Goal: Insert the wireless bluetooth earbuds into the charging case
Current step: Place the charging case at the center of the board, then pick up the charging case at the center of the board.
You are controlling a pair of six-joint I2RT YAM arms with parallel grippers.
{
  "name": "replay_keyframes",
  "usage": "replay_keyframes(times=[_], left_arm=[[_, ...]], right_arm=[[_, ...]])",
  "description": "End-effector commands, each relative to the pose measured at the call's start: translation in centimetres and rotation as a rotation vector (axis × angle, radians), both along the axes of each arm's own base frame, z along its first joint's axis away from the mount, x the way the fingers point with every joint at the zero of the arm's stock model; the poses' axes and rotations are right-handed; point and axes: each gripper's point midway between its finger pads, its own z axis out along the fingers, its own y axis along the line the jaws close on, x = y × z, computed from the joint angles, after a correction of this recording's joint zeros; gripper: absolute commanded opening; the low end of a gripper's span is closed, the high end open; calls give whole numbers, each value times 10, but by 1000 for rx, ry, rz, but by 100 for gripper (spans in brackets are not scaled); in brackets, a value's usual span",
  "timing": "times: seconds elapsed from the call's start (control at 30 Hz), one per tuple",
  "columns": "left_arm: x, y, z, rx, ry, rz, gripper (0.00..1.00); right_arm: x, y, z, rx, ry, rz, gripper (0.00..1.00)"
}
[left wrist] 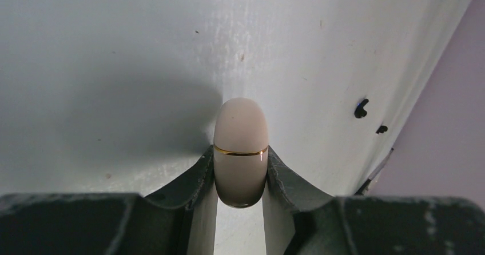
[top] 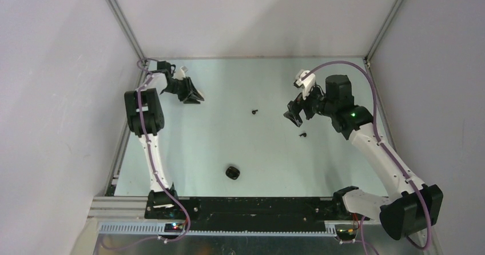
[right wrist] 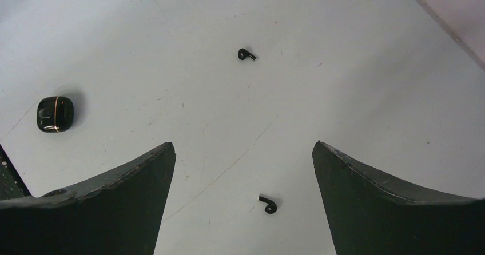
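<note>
Black and tiny, the two earbuds lie loose on the pale table (top: 269, 169), well apart from each other. The farther earbud (top: 255, 112) sits near the middle of the far half. The nearer earbud (top: 303, 134) lies towards the right, directly under the right claw (right wrist: 243, 146). That claw's two fingers stand wide apart with nothing between them, and the wrist view shows the nearer earbud on the surface in the gap, touched by neither finger. Open tabletop spreads on every side of both earbuds. The black case (top: 232, 172), closed and showing a thin gold seam, rests alone towards the near middle, well apart from them. The right edge of the table, with its slanting frame post (top: 388, 20), runs close behind the right arm. Across the table, in the far left corner beside the other frame post (top: 121, 20) and the back wall (top: 251, 15), the left claw (top: 191, 94) is clamped on a closed cream case (left wrist: 241, 146). The case's rounded end sticks out past the fingertips, and its gold seam lies level with them.
</note>
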Motion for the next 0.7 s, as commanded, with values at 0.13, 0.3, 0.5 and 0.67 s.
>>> replay_keyframes(times=[0.13, 0.3, 0.5, 0.67], left_arm=[[-6, -3, 7, -1, 8, 38, 42], [-11, 0, 7, 29, 11, 66, 65], [-19, 7, 10, 84, 4, 92, 99], [-26, 14, 32, 144, -51, 87, 99]], right_arm=[[2, 2, 7, -6, -42, 5, 95], [0, 1, 11, 1, -51, 4, 95], [0, 0, 13, 10, -50, 2, 95], [3, -3, 13, -2, -58, -19, 98]])
